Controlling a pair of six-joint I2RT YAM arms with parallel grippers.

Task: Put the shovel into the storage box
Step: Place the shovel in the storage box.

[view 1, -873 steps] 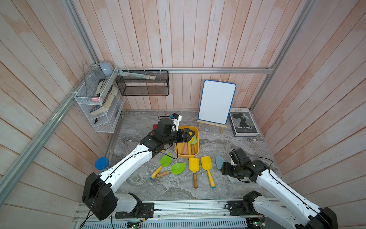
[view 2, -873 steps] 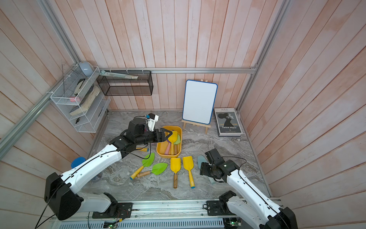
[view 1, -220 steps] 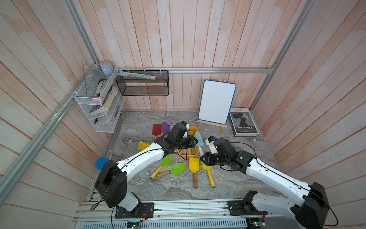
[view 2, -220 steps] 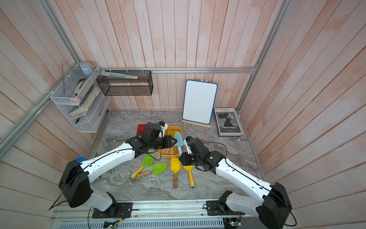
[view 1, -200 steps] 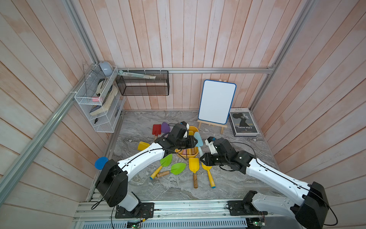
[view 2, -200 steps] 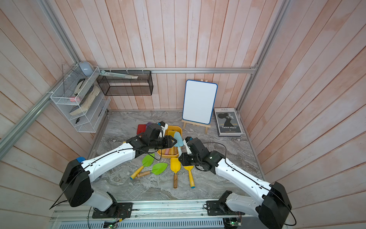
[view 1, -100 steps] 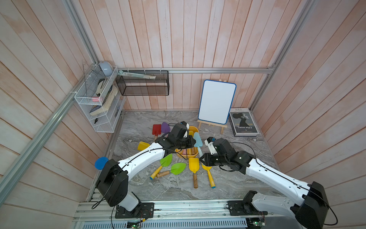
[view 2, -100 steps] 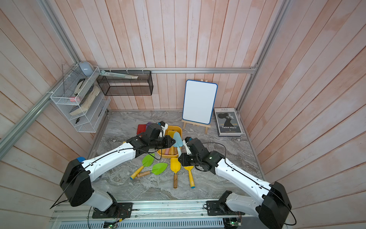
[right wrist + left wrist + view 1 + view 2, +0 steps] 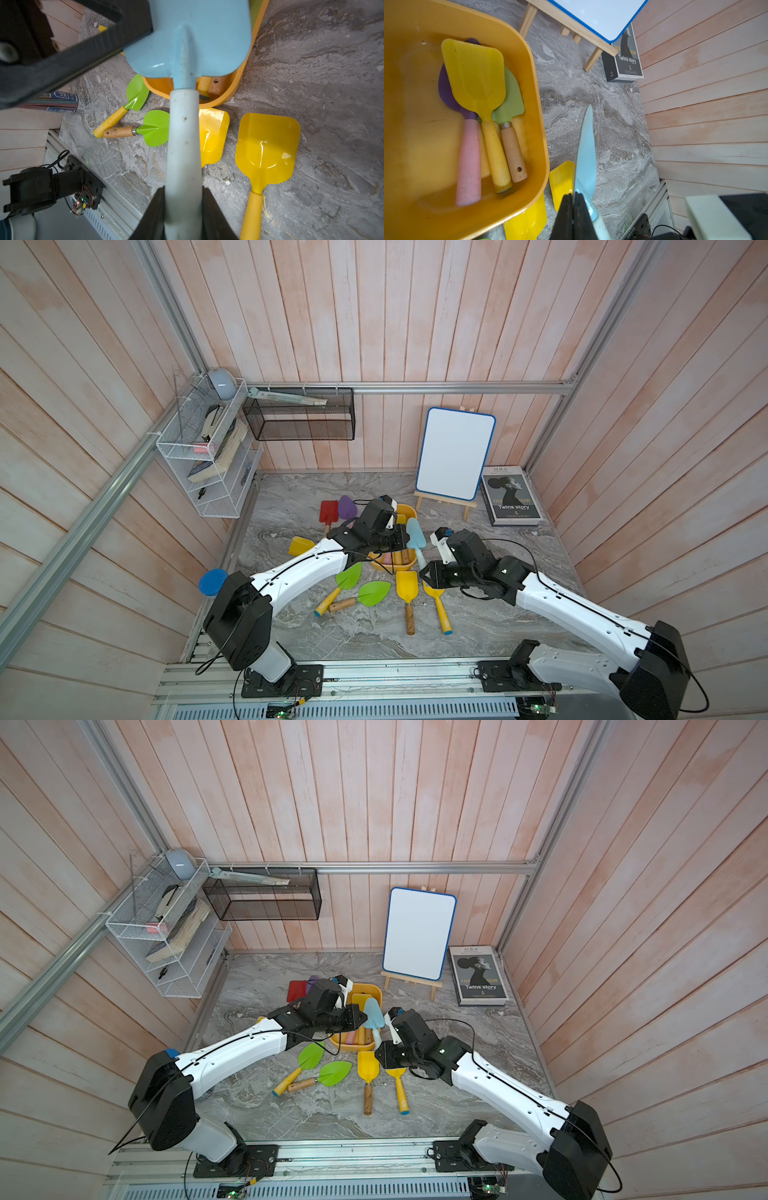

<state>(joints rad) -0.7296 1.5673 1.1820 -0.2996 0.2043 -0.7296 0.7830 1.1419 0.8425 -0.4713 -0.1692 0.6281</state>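
A light blue shovel point(image 9: 415, 533) point(image 9: 372, 1013) with a white handle point(image 9: 184, 145) hangs just right of the yellow-orange storage box point(image 9: 409, 510) point(image 9: 370, 988). My left gripper point(image 9: 405, 537) point(image 9: 575, 194) is shut on the edge of its blue blade point(image 9: 586, 153). My right gripper point(image 9: 424, 571) point(image 9: 182, 191) is shut on the handle. Inside the storage box point(image 9: 533, 83) lie three shovels: a yellow one point(image 9: 475, 83), a purple one with a pink handle and a green one with a wooden handle.
In front of the box lie two yellow shovels point(image 9: 406, 589) point(image 9: 434, 599) and two green ones point(image 9: 349, 576) point(image 9: 374, 593). Red point(image 9: 329, 511), purple and yellow shovels lie to its left. A whiteboard easel point(image 9: 455, 454) and a book point(image 9: 513, 497) stand at the back right.
My left gripper has closed on the blue shovel's blade. The right arm, which carried the shovel over from the right, still holds the handle.
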